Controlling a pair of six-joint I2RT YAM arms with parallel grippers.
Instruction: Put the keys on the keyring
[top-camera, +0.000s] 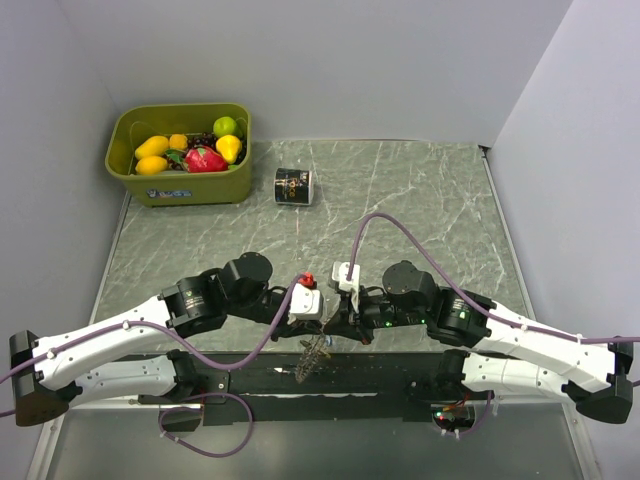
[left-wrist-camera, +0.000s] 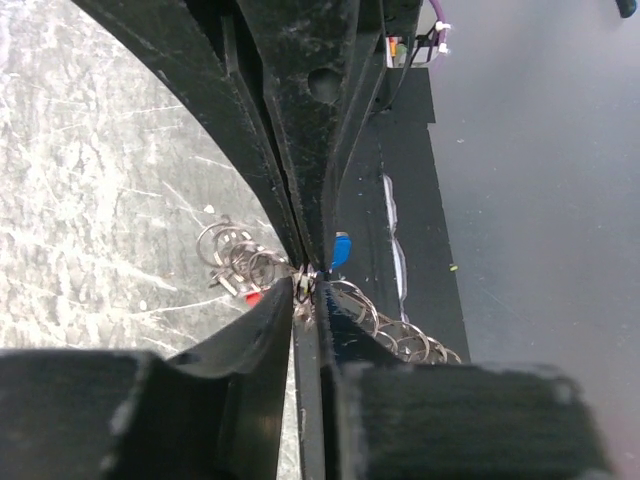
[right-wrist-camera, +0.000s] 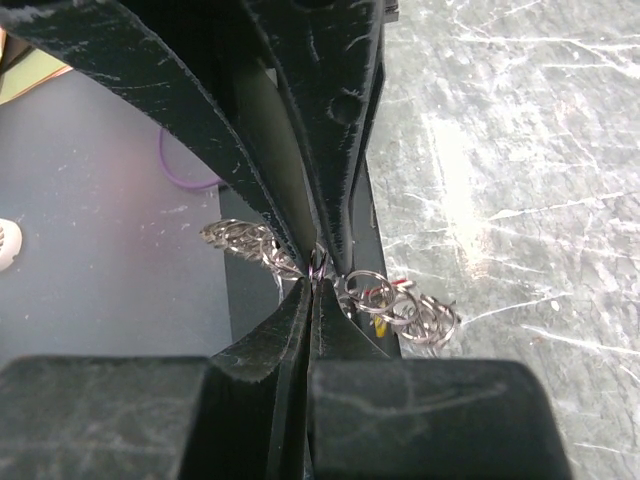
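Item: the keyring (top-camera: 313, 357), a thin metal ring crowded with small silver loops, is hanging just beneath the two grippers, which are meeting tip to tip.

- Left gripper (left-wrist-camera: 303, 292): its fingers are pressing together on the ring wire. The loops (left-wrist-camera: 238, 258) are fanning out to either side of the fingertips.
- Right gripper (right-wrist-camera: 314, 278): it is likewise pinching closed on the ring from the opposite side, with loops spreading both ways from its tips.
- Keys: one with a bright blue head (left-wrist-camera: 341, 250) is showing just beyond the left fingertips, against the opposing fingers. The rest are too tangled to count. A small red piece (left-wrist-camera: 253, 297) is sitting among the loops beside the left tips.

Surroundings:
- Black base strip (top-camera: 380, 375), lying under the hanging ring, below both grippers.
- Marbled grey table (top-camera: 420, 200), stretching away beyond the fingertips.
- Purple cable (top-camera: 400, 225), arching over the right arm behind its gripper.
- Small black can (top-camera: 293, 186), lying on its side well beyond the grippers. Its label is too small to read.
- Green bin (top-camera: 180, 185), far off past the left gripper, holding red, yellow, orange and green fruit (top-camera: 205, 158). A sticker on its front is showing, but the lettering is illegible.

Nothing is standing between the grippers and the ring.
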